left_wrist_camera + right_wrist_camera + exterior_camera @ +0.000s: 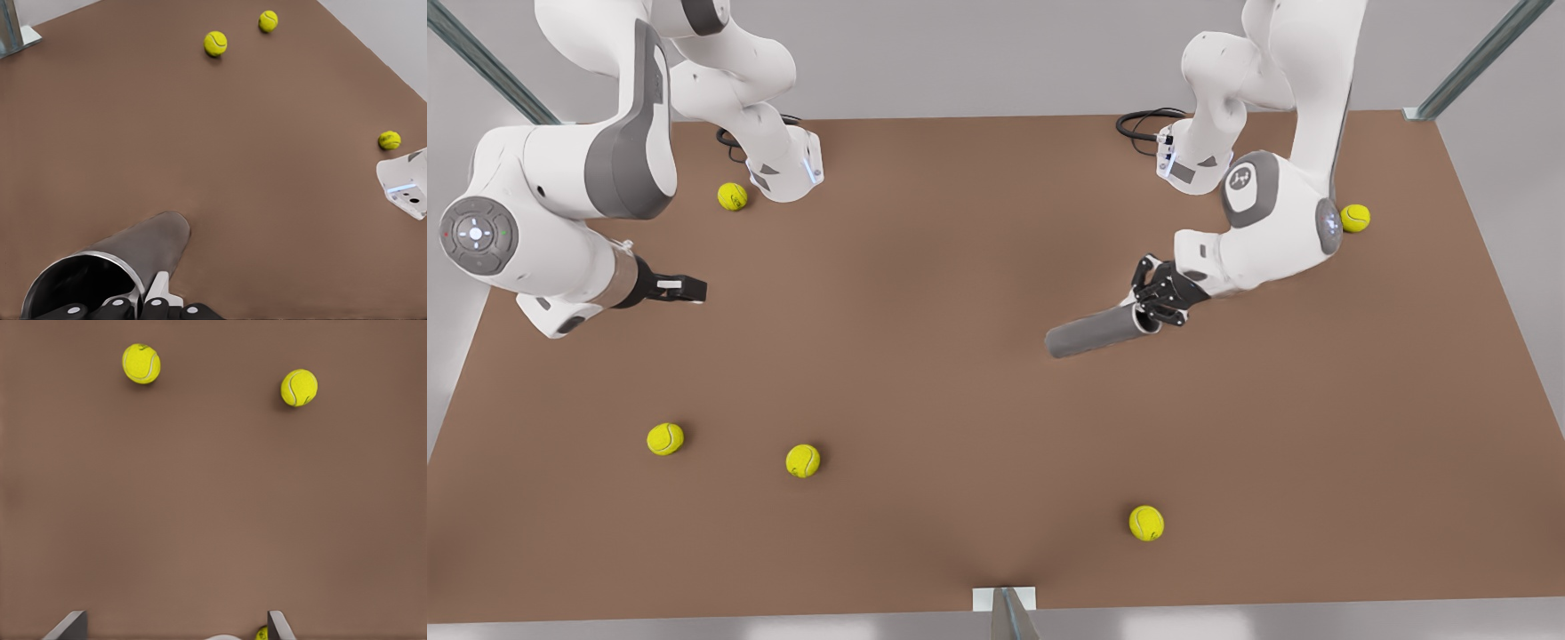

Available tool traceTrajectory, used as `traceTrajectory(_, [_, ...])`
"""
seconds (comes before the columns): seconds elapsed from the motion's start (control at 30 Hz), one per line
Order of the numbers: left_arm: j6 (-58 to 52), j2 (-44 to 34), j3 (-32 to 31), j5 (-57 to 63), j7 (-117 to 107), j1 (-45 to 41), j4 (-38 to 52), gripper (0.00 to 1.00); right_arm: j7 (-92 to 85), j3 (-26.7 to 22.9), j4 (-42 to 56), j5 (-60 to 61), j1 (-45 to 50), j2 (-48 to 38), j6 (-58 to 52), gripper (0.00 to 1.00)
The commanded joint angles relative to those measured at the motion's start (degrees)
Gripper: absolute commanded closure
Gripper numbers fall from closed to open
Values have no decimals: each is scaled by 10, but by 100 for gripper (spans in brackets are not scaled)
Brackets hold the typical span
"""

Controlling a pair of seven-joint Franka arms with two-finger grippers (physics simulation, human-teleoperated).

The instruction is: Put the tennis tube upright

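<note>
— Where is the tennis tube (1098,332) right now?

— It is held tilted in my left gripper, its rim end raised off the brown table (960,373), right of centre in the front view. Its grey body is pointing toward the front view's left and slightly toward the near edge, while the shiny silver rim (100,257) is facing my left gripper (1158,307). In my left wrist view I am looking straight into the tube's dark open mouth.

— And what is your left gripper doing?

— I am clamping it on the tube's rim end. One finger (159,288) is pressing against the outside of the wall just beside the rim; the other seems to be sitting inside the mouth, though I cannot see it clearly. The tube is not upright.

— What about your other arm?

— My right gripper (680,288) is waiting on the front view's left side, well apart from the tube, hovering above bare table. Its fingertips (72,625) are standing wide apart with nothing between them.

— What else is lying around?

— Tennis balls are scattered about. Two are sitting toward the near left (665,438) (803,460), one near the near edge right of centre (1146,523), one by the far left arm base (732,196), and one at the far right (1355,218) beside my left arm. None is touching the tube.
</note>
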Motion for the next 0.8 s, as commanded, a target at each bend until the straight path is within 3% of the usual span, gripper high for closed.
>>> traceTrajectory(0.0, [-42, -6, 2, 159, -387, -3, 17, 79, 2, -1, 1, 0, 0, -1, 0, 0])
traceTrajectory(0.27, [-36, 4, -3, 375, -457, -4, 64, 79, 2, 0, 1, 1, 0, 1, 2, 0])
traceTrajectory(0.77, [20, 104, -3, 355, -461, -1, 107, 79, 2, 0, 0, 0, 1, 3, 2, 0])
